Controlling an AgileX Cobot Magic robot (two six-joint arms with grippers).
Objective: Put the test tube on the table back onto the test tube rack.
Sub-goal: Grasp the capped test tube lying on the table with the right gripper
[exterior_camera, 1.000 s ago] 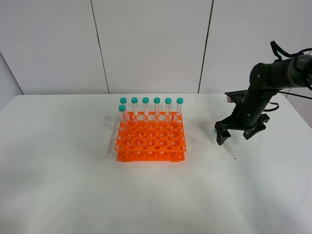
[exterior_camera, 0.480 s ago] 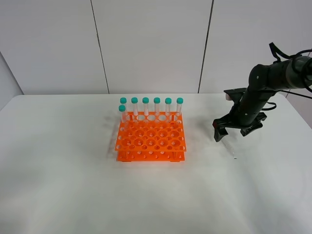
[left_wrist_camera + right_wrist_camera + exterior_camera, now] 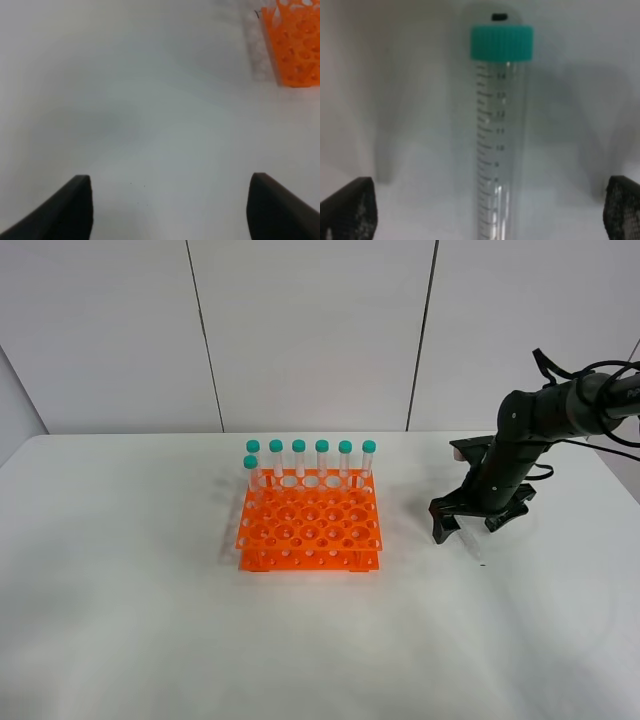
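The test tube (image 3: 495, 145) lies flat on the white table (image 3: 150, 620). Its teal cap (image 3: 502, 42) and clear graduated body fill the right wrist view. In the exterior high view only its clear pointed end (image 3: 476, 551) shows, below the right arm. My right gripper (image 3: 468, 523) is open and low over the tube, one finger on each side, and in the right wrist view (image 3: 485, 210) it is not touching the tube. The orange test tube rack (image 3: 310, 525) stands mid-table to its left. My left gripper (image 3: 170, 210) is open and empty above bare table.
Several teal-capped tubes (image 3: 322, 458) stand upright along the rack's back row, and one more stands at the left end of the second row. A corner of the rack (image 3: 295, 45) shows in the left wrist view. A white wall stands behind the table.
My right gripper has moved left and down, and now straddles the lying tube. The rack and its tubes have not moved.
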